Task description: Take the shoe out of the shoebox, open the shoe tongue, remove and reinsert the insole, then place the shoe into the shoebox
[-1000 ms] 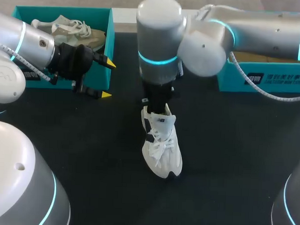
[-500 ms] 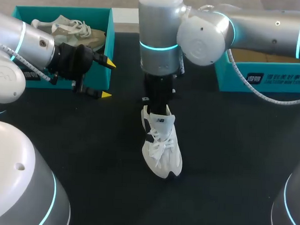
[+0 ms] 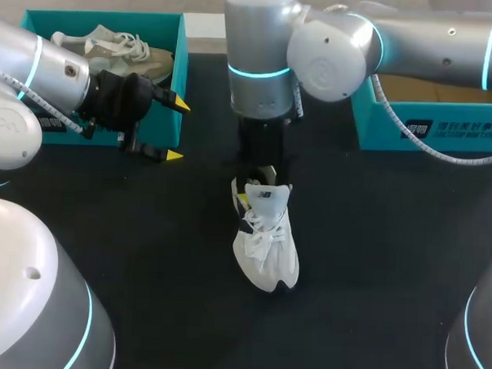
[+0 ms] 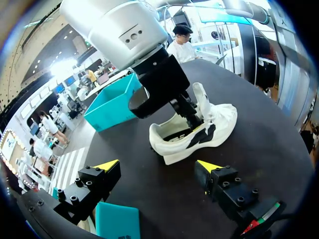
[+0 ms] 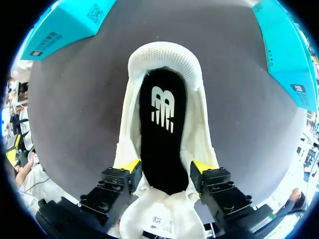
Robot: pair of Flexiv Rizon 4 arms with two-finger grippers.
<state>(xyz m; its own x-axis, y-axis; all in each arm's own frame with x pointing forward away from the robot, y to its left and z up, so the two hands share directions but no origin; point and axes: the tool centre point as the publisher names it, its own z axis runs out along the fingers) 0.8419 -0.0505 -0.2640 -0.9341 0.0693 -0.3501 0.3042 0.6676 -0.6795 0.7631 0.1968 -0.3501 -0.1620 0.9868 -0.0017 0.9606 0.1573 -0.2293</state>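
Note:
A white shoe [image 3: 266, 238] with dark side panels lies on the black table, toe toward me. My right gripper [image 3: 259, 192] points straight down at its heel opening. In the right wrist view the right gripper [image 5: 166, 167] stands open, its yellow tips on either side of the shoe's mouth above the black insole [image 5: 161, 124], which lies flat inside; the white tongue [image 5: 159, 219] is under the gripper. My left gripper [image 3: 163, 128] hangs open beside the left teal shoebox [image 3: 178, 83]. In its own view the left gripper [image 4: 158, 167] is empty, with the shoe [image 4: 202, 132] ahead of it.
A beige shoe [image 3: 125, 52] lies in the left shoebox. A second teal shoebox [image 3: 444, 132] stands at the back right under my right arm. Bare black table surrounds the white shoe in front and to both sides.
The right gripper's fingers have gone from shut to open over the shoe's mouth, and its wrist has turned a little. The shoe and the left arm have stayed put.

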